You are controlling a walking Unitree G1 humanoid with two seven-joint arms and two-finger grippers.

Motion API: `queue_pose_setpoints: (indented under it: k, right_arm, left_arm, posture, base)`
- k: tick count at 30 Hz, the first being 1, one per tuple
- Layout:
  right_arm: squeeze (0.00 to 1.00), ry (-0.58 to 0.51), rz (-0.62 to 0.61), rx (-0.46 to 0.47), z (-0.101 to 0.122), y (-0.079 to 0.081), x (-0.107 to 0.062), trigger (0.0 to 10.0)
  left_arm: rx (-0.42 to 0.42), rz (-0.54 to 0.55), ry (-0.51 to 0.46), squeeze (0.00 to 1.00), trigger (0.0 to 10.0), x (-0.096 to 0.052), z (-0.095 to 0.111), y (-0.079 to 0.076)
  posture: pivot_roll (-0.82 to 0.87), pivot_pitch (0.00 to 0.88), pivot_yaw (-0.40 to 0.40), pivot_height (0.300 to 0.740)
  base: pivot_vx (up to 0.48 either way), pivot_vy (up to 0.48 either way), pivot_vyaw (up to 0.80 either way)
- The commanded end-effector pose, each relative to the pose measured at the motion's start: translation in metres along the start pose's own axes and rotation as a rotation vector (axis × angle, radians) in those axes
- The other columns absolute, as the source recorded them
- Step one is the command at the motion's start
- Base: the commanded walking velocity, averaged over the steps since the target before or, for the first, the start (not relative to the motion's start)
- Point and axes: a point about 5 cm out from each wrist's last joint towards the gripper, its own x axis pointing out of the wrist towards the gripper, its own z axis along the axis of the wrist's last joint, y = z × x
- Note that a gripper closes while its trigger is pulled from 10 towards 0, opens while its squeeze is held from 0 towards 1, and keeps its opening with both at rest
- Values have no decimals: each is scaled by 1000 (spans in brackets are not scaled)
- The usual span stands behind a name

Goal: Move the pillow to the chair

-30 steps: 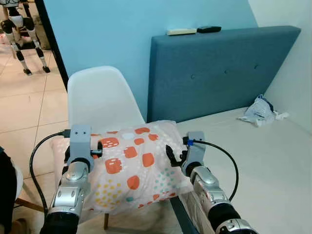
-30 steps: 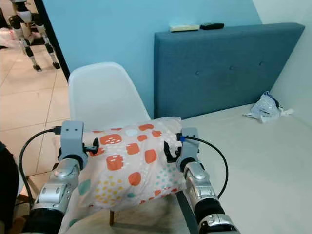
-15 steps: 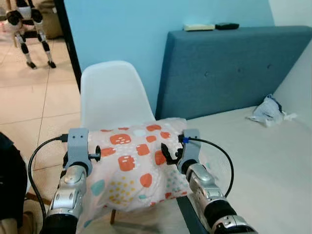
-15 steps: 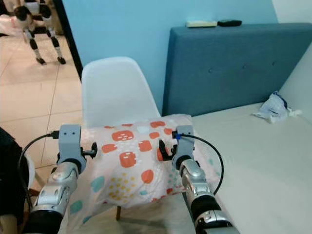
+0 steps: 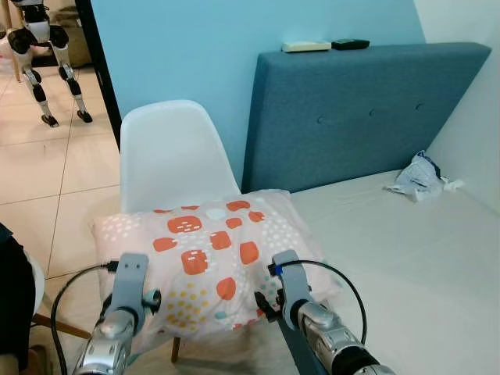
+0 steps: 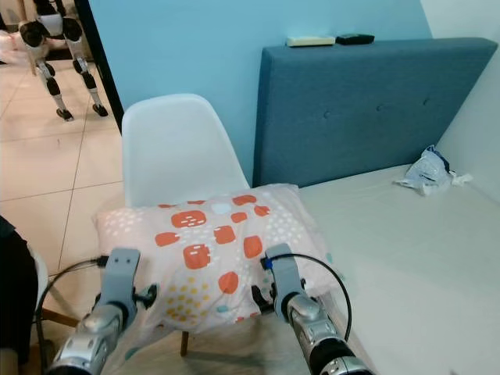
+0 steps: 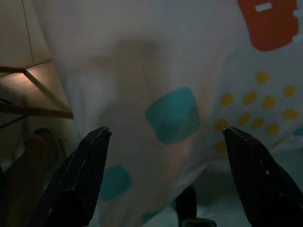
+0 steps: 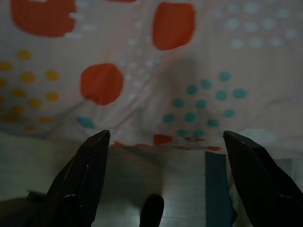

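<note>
The pillow, pale pink with orange patches and yellow and teal dots, lies across the seat of the white plastic chair, its right end overhanging toward the bed. My left gripper sits low at the pillow's near left edge, open, with nothing between its fingers. My right gripper is at the near right edge, also open and apart from the fabric. In both wrist views the patterned pillow lies just beyond the spread black fingers.
A bed with a pale mattress and blue headboard stands right of the chair. A crumpled plastic bag lies on the mattress. Two small items rest atop the headboard. Another robot's legs stand on the tiled floor far left.
Both grippers have let go of the pillow and drawn back and down toward me. The pillow now rests on the chair seat. The camera view shifted slightly.
</note>
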Motion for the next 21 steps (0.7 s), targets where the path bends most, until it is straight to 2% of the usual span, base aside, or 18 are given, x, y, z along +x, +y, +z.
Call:
queue_pose_setpoints:
  k: [1, 7, 21]
  right_arm:
    - [0, -11, -23, 20, 0, -3, -1, 10000]
    - [0, 4, -61, 77, 2, -11, -1, 10000]
    - [0, -9, -74, 69, 8, -15, -1, 10000]
  left_arm:
    - [-22, 7, -28, 0, 10000, -1, 2, -3]
    - [-5, 28, -73, 0, 10000, -1, 11, -5]
    - [-28, 22, -116, 0, 10000, 2, 24, -9]
  posture:
    - [13, 49, -76, 740]
    - [14, 53, -76, 740]
    - [2, 43, -79, 740]
  base:
    - [0, 0, 0]
    - [0, 0, 0]
    - [0, 0, -800]
